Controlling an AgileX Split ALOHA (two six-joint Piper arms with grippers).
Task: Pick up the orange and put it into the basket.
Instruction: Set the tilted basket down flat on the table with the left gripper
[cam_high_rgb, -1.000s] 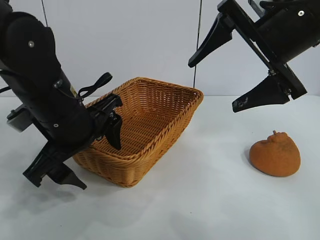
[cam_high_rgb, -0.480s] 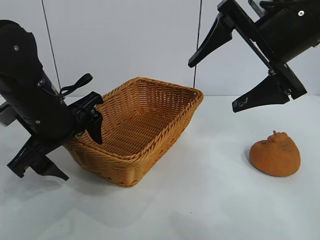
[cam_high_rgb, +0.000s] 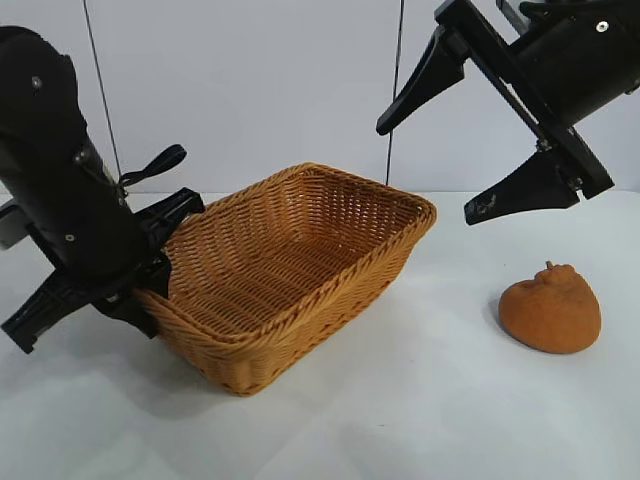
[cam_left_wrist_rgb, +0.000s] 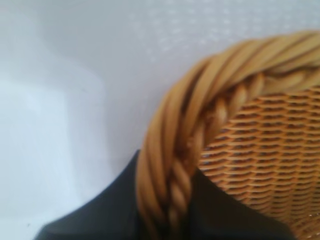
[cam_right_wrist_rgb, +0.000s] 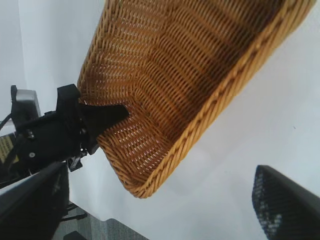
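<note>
Burnt-orange fruit, the orange, sits on the white counter at 4 o'clock, well apart from the basket. Left claw pinches the basket's braided rim at 9 o'clock. Right claw hangs wide above the orange.

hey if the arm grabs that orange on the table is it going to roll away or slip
Probably not much rolling: the orange looks flattened and lumpy, sitting on a broad underside on the table. Its rough matte skin should likely grip well rather than slip. It fits well within the wide-open right end effector above it.
</note>
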